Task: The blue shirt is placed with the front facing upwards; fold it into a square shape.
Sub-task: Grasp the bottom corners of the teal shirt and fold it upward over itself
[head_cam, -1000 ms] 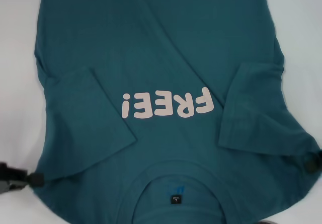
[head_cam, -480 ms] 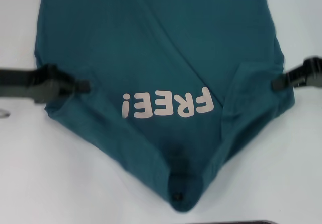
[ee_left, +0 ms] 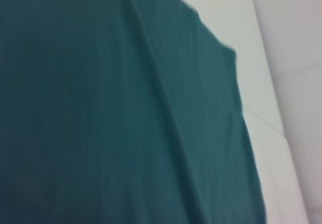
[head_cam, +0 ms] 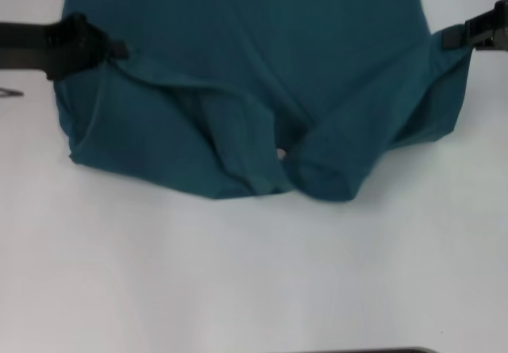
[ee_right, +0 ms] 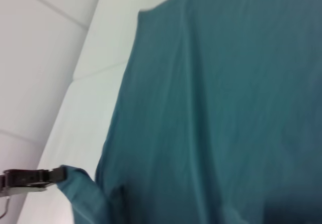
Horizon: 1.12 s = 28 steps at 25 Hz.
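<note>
The blue shirt [head_cam: 254, 59] lies on the white table, its near part folded over toward the far side so only plain teal cloth shows; the lettering and neck label are hidden. The fold's near edge is bunched and rumpled in the middle [head_cam: 317, 174]. My left gripper [head_cam: 119, 49] is shut on the shirt's left edge. My right gripper [head_cam: 446, 37] is shut on its right edge. Both hold the cloth lifted a little. The left wrist view is mostly filled by the shirt [ee_left: 115, 113]. The right wrist view shows the shirt [ee_right: 221, 108] and, farther off, the left gripper [ee_right: 56, 174] pinching a cloth corner.
The white table [head_cam: 238, 274] spreads out bare toward me below the shirt. A dark strip [head_cam: 357, 351] shows at the table's near edge. A thin dark part of my left arm shows at the far left.
Both grippers have carried the shirt's near edge away from me, over the chest. The lettering and collar are now covered, and the hanging point of cloth has been dragged back onto the shirt.
</note>
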Each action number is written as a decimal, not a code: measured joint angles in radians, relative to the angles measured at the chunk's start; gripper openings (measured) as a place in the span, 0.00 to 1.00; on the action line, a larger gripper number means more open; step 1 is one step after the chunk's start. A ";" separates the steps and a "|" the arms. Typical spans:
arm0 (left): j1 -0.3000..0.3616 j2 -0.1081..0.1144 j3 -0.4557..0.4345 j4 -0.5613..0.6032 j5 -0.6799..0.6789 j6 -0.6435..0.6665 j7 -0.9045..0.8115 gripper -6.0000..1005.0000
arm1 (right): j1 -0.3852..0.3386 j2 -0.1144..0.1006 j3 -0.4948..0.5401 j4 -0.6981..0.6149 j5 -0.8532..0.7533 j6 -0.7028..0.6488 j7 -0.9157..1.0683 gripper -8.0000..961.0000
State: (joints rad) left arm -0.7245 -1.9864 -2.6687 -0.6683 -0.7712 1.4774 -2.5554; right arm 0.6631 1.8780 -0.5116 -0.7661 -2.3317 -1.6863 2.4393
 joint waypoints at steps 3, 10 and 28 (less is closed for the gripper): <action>-0.019 0.006 0.006 0.000 0.000 -0.064 -0.007 0.01 | 0.004 -0.003 0.000 0.000 0.000 0.043 0.001 0.03; -0.067 -0.005 0.045 0.008 -0.001 -0.196 -0.009 0.01 | 0.026 0.008 -0.012 -0.001 0.001 0.183 -0.005 0.03; -0.103 -0.010 0.122 0.016 0.004 -0.372 -0.046 0.01 | 0.116 0.028 -0.241 0.024 -0.056 0.470 -0.005 0.03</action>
State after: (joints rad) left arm -0.8276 -1.9962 -2.5467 -0.6522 -0.7676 1.1057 -2.6018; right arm 0.7796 1.9064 -0.7525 -0.7422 -2.3878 -1.2163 2.4344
